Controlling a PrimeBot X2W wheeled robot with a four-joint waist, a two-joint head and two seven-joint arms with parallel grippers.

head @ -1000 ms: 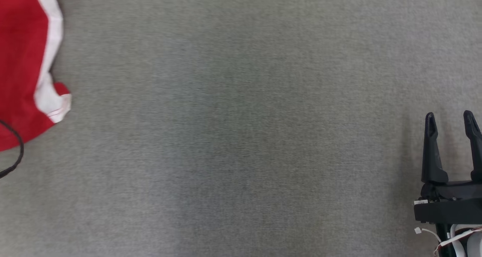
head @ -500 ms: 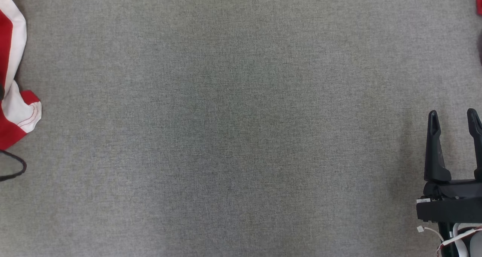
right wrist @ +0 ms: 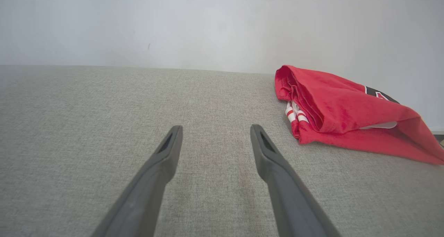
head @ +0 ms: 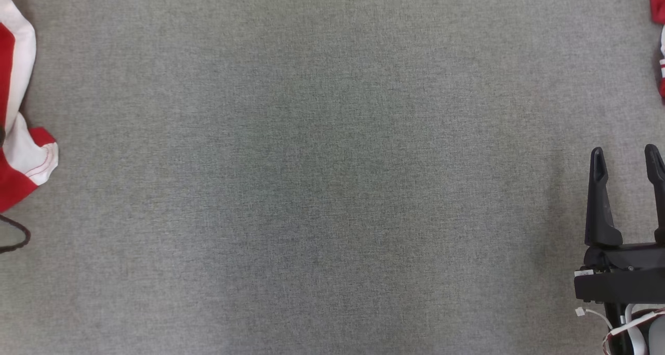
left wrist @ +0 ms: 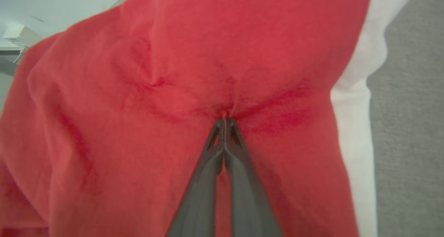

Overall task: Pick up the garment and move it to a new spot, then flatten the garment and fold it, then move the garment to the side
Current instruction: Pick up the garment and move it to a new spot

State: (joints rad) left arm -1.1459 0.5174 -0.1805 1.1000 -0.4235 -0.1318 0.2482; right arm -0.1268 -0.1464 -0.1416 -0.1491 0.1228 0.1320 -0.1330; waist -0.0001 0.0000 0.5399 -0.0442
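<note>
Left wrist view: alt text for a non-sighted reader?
The left gripper, two dark fingers shut together, pinches a pucker in a red fabric garment with a white side stripe. Grey woven surface shows at right.

grey cloth surface (head: 332, 188), pale wall (right wrist: 208, 22), folded red cloth (right wrist: 340, 112), perhaps a jersey.

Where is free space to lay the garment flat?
The gray surface is bare across the middle, between the red-and-white garment at the left edge and the right gripper at lower right. Crowded: the upper right corner, where a folded red garment lies.
</note>
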